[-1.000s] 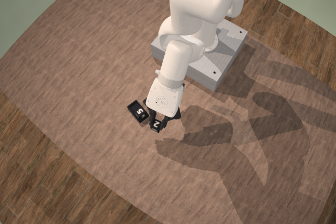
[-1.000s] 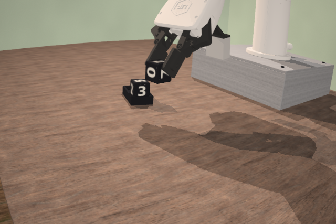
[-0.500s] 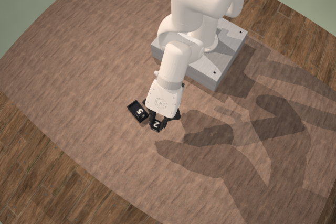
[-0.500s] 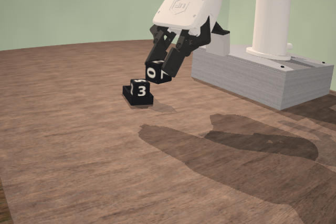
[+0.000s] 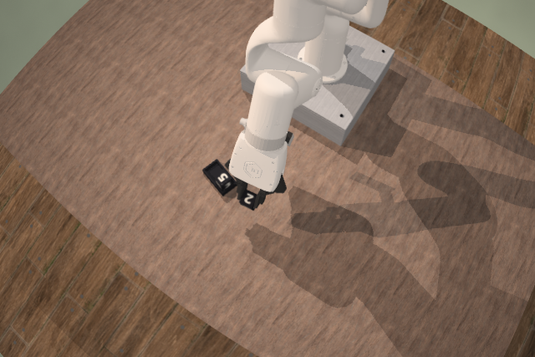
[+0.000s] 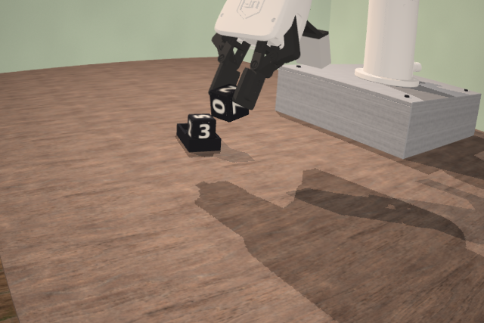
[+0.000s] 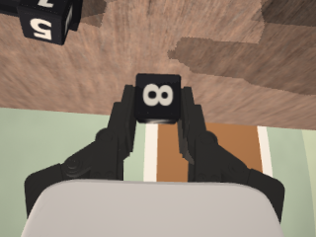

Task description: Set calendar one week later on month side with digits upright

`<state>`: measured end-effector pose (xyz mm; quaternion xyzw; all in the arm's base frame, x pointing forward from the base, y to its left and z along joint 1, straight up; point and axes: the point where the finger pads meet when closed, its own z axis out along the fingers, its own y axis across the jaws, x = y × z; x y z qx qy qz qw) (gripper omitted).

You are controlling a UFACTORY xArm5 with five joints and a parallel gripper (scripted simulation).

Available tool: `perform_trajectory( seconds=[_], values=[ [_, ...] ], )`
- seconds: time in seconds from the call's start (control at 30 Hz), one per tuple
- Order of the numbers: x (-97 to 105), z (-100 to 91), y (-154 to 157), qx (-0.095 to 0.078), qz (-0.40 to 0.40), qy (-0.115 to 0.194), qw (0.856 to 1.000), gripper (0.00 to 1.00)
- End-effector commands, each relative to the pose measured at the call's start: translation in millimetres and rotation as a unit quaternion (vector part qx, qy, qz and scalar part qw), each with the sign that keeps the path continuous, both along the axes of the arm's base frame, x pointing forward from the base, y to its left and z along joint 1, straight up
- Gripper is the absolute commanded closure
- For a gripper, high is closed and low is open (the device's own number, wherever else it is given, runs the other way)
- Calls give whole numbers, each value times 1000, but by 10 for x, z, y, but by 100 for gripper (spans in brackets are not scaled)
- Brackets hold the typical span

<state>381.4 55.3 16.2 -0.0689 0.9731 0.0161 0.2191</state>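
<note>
"And here's the held cube (image 5: 246,202) (image 6: 219,107) (image 7: 158,99), glossy black with bold white numerals: a 2 on top, a 0 on the side in the exterior view, an 8 facing the wrist camera!"

"And the gripper (image 5: 250,200) (image 6: 234,95) (image 7: 157,100)?"

"Clamped on that cube, a finger at either side, holding it up off the table (image 5: 129,85) (image 6: 117,213) (image 7: 118,54), near the tray (image 5: 208,174) (image 6: 205,144) (image 7: 76,16)."

"What's in the tray?"

"The other cube (image 5: 221,179) (image 6: 202,127) (image 7: 41,27), black too, a 5 on top and a clean white 3 on one side. It sits at one end of that low, black, oblong tray."

"Give me the directions!"

"The tray's long axis slants from upper left to lower right in the top view, the cube at the lower-right end. In the exterior view, the 3 stands upright, facing the camera."

"And the held one?"

"Its 2 faces up, and the 8 lies sideways across the wrist view, long axis running left to right. A cube has no longer side, so only the numerals give its heading!"
</note>
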Motion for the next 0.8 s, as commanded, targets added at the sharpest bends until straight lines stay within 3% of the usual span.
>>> perform_trajectory(
  seconds=[0.0, 0.23, 0.43, 0.7, 0.77],
  values=[
    [29, 24, 5, -5, 0, 38, 999, 71],
    [31, 27, 5, -7, 0, 46, 999, 71],
    [54, 33, 8, -14, 0, 99, 995, 71],
    [62, 36, 8, -17, 0, 118, 993, 71],
    [73, 34, 9, -20, 0, 140, 990, 71]
  ],
)
